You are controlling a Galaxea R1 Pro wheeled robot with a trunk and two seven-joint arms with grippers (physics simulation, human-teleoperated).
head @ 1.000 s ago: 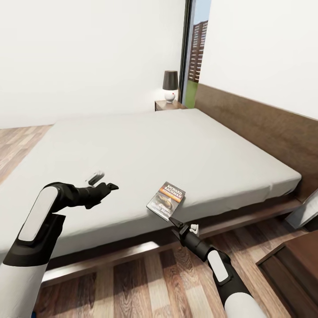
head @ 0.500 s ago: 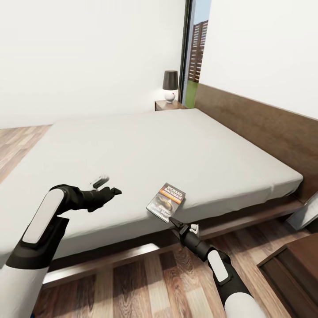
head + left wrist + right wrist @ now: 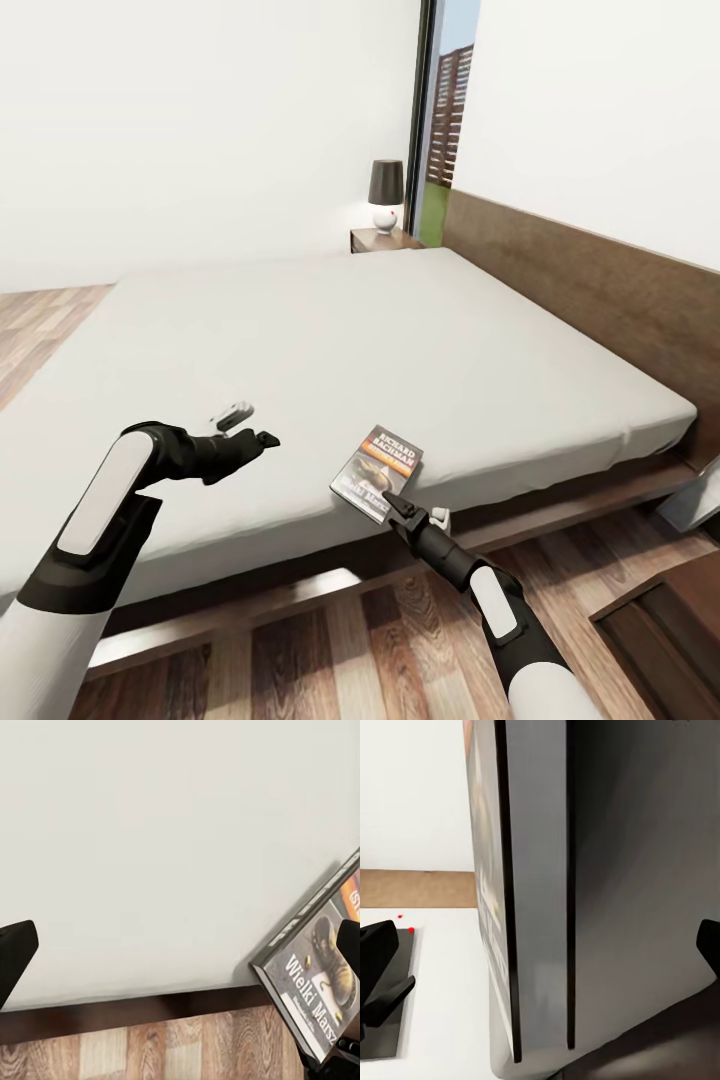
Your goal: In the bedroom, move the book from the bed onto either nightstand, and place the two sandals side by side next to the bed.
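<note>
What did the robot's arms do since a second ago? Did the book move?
The left gripper slid a little toward the book. The right gripper crept up to the book's near corner at the bed edge; its fingers sit either side, not closed. The book stayed put on the mattress, overhanging slightly. The view itself shifted a bit.

the left arm [image 3: 95, 520] reaches forward with its forearm roughly level, and the left gripper [image 3: 262, 438] points ahead, fingers parted. the right arm [image 3: 510, 630] stretches up and forward from the lower right, and the right gripper [image 3: 392, 497] has its dark fingers spread at the tip.
</note>
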